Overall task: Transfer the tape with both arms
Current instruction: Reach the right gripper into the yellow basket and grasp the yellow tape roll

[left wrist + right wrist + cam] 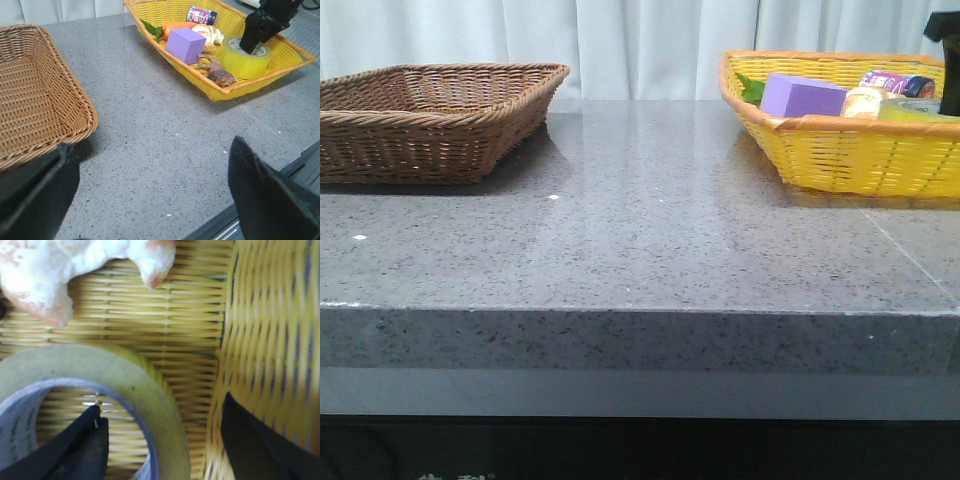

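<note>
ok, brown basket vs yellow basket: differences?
The brown basket is dark wicker and empty; the yellow basket is bright and holds the tape, a purple block and other items. The right pincer reaches into the yellow one only. Both are shallow, rectangular and woven.

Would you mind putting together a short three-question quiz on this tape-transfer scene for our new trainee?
1. True or false: the tape lies in the brown basket.
2. Multiple choice: where are the right gripper fingers? A) one inside the roll's hollow centre, one outside its wall; B) both above the purple block; C) both resting on the table.
3. Fill in: the left gripper hangs over the table with its fingers ____.

Key:
1. False; it lies in the yellow basket.
2. A; the right wrist view shows the roll's wall between the two fingers.
3. Open, with nothing between them.
</note>
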Tool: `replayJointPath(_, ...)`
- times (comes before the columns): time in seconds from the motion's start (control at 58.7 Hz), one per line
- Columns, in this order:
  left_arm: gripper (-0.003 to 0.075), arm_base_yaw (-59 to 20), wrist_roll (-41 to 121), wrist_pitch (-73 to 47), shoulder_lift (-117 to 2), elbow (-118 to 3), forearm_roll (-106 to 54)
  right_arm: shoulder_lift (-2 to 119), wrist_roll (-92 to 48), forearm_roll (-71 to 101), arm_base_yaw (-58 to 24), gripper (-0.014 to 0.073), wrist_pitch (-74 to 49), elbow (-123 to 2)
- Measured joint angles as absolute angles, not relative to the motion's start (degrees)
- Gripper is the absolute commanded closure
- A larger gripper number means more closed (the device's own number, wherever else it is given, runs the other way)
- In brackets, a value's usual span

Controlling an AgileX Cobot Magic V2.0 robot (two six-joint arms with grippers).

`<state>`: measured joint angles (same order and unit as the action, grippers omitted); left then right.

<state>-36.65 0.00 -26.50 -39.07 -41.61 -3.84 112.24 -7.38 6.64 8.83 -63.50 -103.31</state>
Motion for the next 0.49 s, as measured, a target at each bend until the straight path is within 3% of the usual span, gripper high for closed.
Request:
replayJointPath(0.29,0.0122,-36.7,0.0,-26.5,-39.1,-41.6,-3.8,113.3,-9.0,8.2,8.8,0.0449,-63.0,-103.3)
replayJointPath(0.494,0.0122,-36.7,0.0,-26.4,-39.1,-41.6,-3.8,113.3,-9.2,8.2,8.8,0.0488,-63.3,-103.3)
